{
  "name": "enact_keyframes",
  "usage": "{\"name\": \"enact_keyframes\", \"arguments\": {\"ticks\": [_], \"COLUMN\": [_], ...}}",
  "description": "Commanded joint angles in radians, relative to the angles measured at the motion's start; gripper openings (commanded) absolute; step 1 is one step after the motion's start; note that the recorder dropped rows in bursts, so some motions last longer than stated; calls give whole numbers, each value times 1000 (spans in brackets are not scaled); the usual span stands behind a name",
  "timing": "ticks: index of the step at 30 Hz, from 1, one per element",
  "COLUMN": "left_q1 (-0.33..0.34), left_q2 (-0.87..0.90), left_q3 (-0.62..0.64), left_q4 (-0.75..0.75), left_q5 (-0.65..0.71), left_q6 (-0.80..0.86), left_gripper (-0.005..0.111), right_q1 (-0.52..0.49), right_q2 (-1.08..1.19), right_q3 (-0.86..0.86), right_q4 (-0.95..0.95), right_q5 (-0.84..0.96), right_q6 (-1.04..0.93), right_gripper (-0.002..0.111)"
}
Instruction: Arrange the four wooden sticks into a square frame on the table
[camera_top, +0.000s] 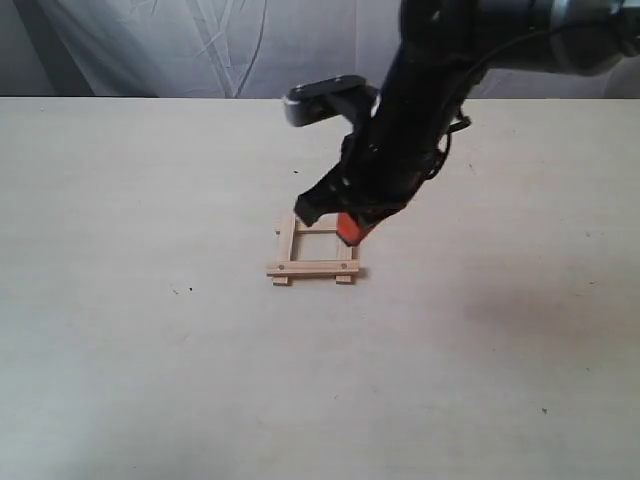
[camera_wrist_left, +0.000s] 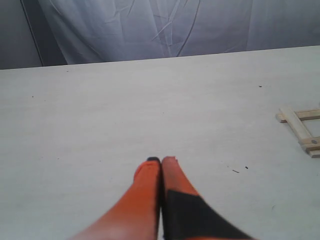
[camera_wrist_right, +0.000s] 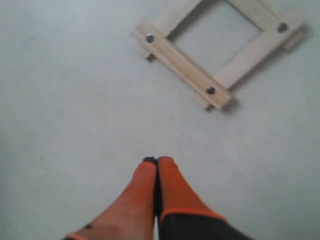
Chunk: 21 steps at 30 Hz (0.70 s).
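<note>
The four wooden sticks lie joined as a small square frame (camera_top: 313, 269) on the pale table (camera_top: 150, 350). The front slat lies over the two side ones, which lie over the back one, and the ends stick out a little. My right gripper (camera_top: 347, 233) moves well above the table beside the frame, shut with nothing in it. In the right wrist view the frame (camera_wrist_right: 182, 64) lies ahead of the shut fingertips (camera_wrist_right: 157, 161), apart from them. My left gripper (camera_wrist_left: 161, 160) is shut and empty over bare table; the frame (camera_wrist_left: 298, 126) shows at that view's edge.
A grey cloth backdrop (camera_top: 200, 45) hangs behind the table's far edge. A few tiny dark specks (camera_top: 188, 291) mark the tabletop. The left arm does not show in the exterior view.
</note>
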Motion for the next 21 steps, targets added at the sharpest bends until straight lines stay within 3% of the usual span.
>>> {"name": "enact_keyframes", "arguments": {"ticks": [1, 12, 21], "left_q1": [1, 1, 1], "left_q2": [-6, -6, -6], "left_q3": [4, 4, 4], "left_q4": [0, 0, 0], "left_q5": [-12, -12, -12], "left_q6": [-1, -1, -1], "left_gripper": [0, 0, 0], "right_q1": [-124, -496, -540], "right_q2": [-100, -425, -804], "right_q3": [96, 418, 592], "right_q4": [-11, -96, -224], "right_q5": [5, -90, -229], "right_q6": [49, 111, 184], "right_gripper": [-1, -1, -1]}}
